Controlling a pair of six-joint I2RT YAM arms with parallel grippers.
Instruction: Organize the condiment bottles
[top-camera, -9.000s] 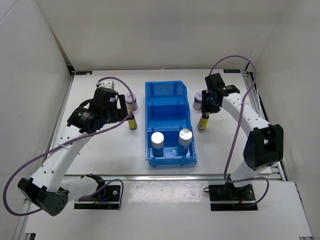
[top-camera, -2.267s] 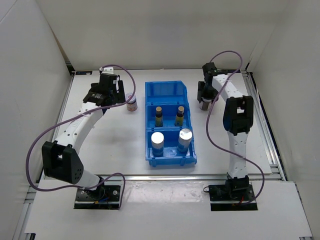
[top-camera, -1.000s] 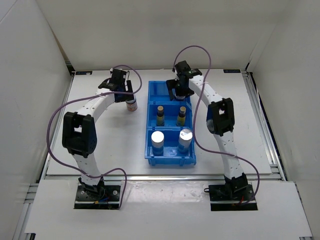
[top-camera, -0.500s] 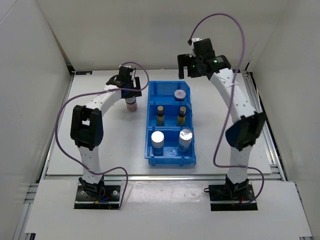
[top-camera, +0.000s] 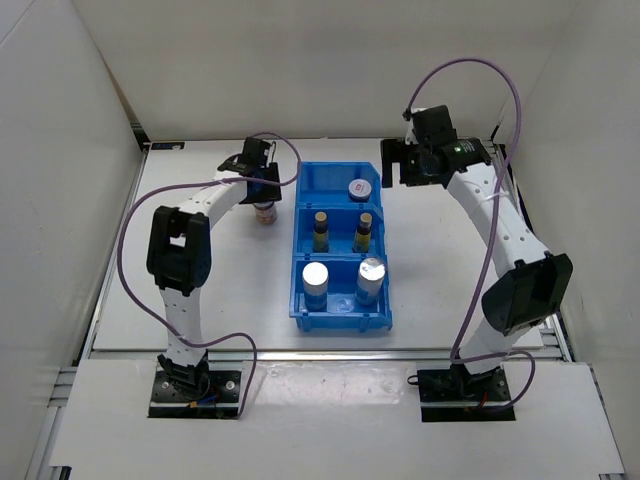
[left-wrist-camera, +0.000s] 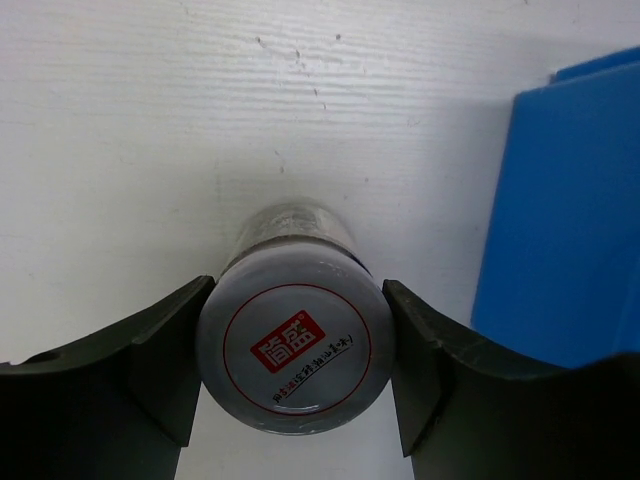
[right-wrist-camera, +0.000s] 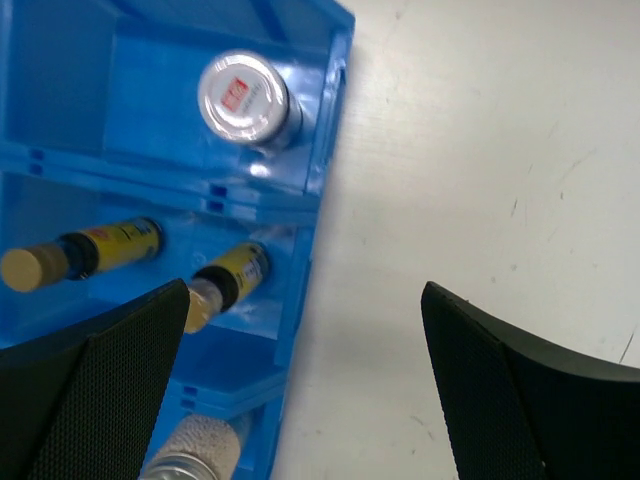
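Observation:
A squat jar (left-wrist-camera: 293, 345) with a white, red-marked lid stands on the table just left of the blue bin (left-wrist-camera: 560, 200). My left gripper (left-wrist-camera: 295, 365) is shut on it, a finger pressed to each side of the lid; from above it covers that jar's lid. A second such jar (top-camera: 361, 188) sits in the bin's back compartment. Two brown yellow-labelled bottles (top-camera: 319, 228) (top-camera: 362, 230) fill the middle one, and two silver-topped cylinders (top-camera: 315, 278) (top-camera: 371, 272) the front. My right gripper (top-camera: 412, 160) hangs open and empty over the table right of the bin.
The blue bin (top-camera: 340, 310) lies lengthwise in the middle of the white table. White walls close in the back and both sides. In the right wrist view the jar (right-wrist-camera: 245, 97) and bottles (right-wrist-camera: 228, 275) lie inside the bin's right wall (right-wrist-camera: 328, 120).
My right gripper left the second jar in the back compartment and drew away to the right. My left gripper closed its fingers onto the jar beside the bin.

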